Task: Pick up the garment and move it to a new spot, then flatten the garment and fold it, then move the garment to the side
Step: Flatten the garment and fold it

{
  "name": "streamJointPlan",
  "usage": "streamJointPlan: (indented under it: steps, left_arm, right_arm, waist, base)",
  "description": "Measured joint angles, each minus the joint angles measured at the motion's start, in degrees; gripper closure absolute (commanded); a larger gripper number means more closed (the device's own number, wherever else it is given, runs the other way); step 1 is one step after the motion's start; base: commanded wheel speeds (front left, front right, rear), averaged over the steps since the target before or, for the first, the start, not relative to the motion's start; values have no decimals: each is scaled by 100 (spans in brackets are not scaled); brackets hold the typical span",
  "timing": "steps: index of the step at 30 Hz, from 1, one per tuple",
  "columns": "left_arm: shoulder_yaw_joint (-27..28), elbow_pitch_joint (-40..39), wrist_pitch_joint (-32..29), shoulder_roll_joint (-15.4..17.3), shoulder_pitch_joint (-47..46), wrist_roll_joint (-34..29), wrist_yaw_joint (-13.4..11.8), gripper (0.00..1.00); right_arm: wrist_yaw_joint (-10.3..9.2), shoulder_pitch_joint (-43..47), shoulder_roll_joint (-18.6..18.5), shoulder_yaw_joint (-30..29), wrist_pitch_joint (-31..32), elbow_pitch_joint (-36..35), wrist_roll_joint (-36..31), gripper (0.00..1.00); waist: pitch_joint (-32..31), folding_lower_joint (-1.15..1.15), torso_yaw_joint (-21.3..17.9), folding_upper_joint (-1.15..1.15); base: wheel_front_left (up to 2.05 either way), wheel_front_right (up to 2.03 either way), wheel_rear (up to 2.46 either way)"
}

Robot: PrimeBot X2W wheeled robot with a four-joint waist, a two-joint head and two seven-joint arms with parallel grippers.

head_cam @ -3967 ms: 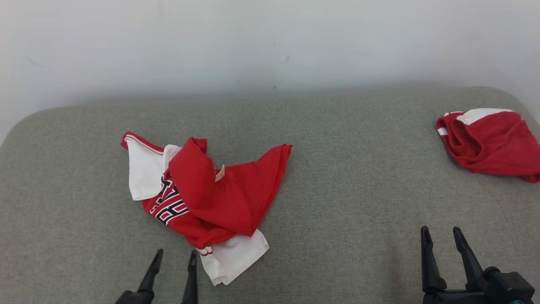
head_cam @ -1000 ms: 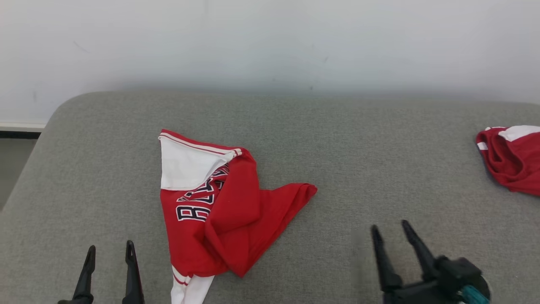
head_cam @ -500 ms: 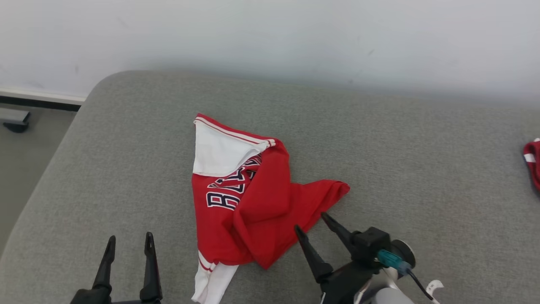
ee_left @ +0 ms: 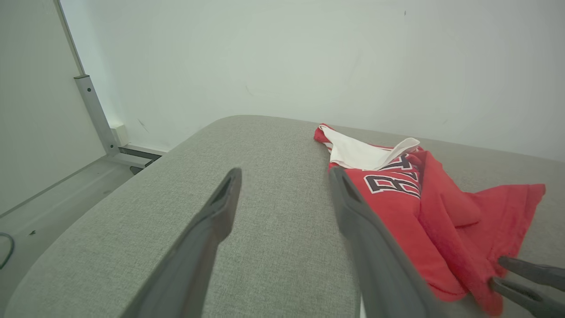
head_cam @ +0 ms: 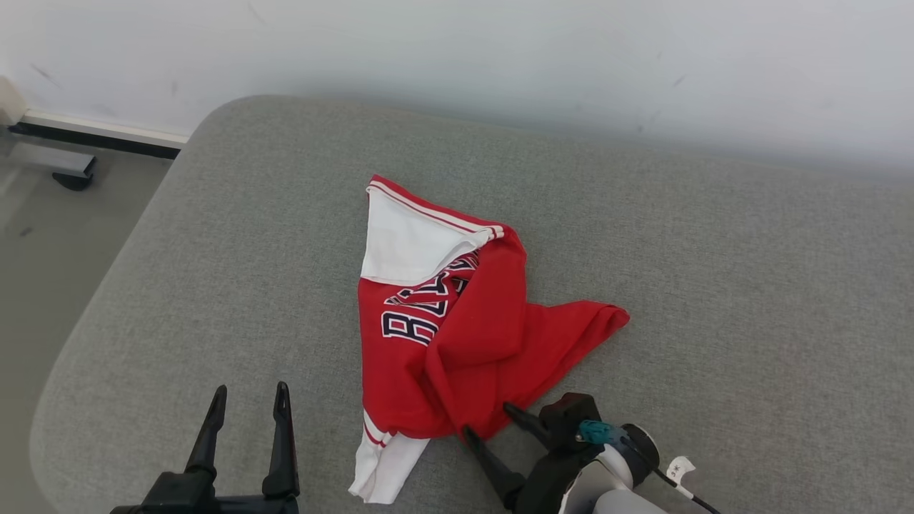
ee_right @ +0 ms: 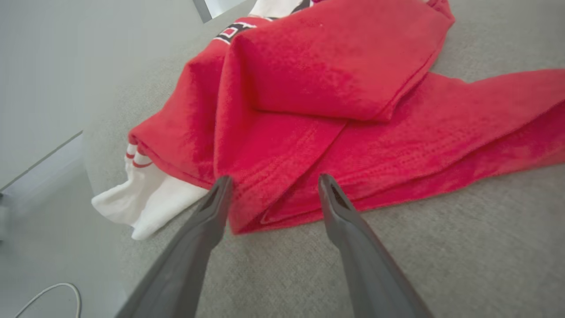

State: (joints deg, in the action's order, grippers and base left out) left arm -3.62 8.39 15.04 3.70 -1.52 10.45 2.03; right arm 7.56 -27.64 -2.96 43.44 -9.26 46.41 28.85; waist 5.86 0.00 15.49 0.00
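The garment (head_cam: 457,335) is a crumpled red and white jersey with dark lettering, lying on the grey cushion (head_cam: 714,285). My right gripper (head_cam: 488,420) is open at the garment's near red corner, its fingertips right at the hem. In the right wrist view that red corner (ee_right: 273,194) lies between the two spread fingers of the right gripper (ee_right: 273,182). My left gripper (head_cam: 247,395) stands open over bare cushion, to the left of the garment's white lower end. The left wrist view shows the garment (ee_left: 423,198) right of the open left gripper (ee_left: 284,176).
The cushion's rounded left edge (head_cam: 107,300) drops to the floor (head_cam: 43,243). A white wall (head_cam: 500,57) runs behind the cushion. A metal post (ee_left: 95,115) stands by the wall at the left. A white cable (ee_right: 48,296) lies on the floor.
The head camera has swung left, so the second red garment at the right has left the view. My right gripper has moved in to the garment's near red corner. The left gripper stays open.
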Motion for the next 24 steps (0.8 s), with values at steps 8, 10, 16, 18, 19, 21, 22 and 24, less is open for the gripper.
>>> streamJointPlan:
  steps: [8, 10, 16, 18, 19, 21, 22, 24]
  left_arm:
    - [13, 71, 0, -44, -80, -24, 56, 0]
    - [37, 88, 0, -48, -83, -32, 60, 0]
    - [162, 88, 0, -57, -69, -54, 87, 0]
    - [198, 81, 0, -57, -46, -65, 93, 0]
    - [208, 80, 0, -60, -33, -68, 97, 0]
    - [234, 78, 0, -62, 3, -77, 99, 0]
    - [245, 76, 0, -62, 12, -80, 100, 0]
    - [259, 73, 0, -67, 18, -81, 104, 0]
  right_arm:
    - [0, -240, 5, 614, -40, 363, 728, 100]
    - [0, -324, 5, 676, -133, 470, 825, 100]
    - [0, -580, 5, 495, -502, 853, 962, 100]
    - [0, -641, -20, 326, -547, 896, 935, 100]
    - [0, -658, -58, 230, -554, 884, 909, 100]
    - [0, -665, -256, -92, -567, 644, 794, 100]
    - [0, -666, -381, -279, -572, 485, 714, 100]
    - [0, -612, -613, -681, -575, 164, 550, 100]
  waist:
    - [67, 0, 102, 0]
    - [71, 0, 99, 0]
    - [25, 0, -23, 0]
    - [1, 0, -91, 0]
    - [-12, 0, -127, 0]
    - [-40, 0, -208, 0]
    - [-54, 0, -251, -1]
    - [-84, 0, -340, 0]
  base:
    - [0, 0, 0]
    - [0, 0, 0]
    - [0, 0, 0]
    - [0, 0, 0]
    - [0, 0, 0]
    - [0, 0, 0]
    - [0, 0, 0]
    - [0, 0, 0]
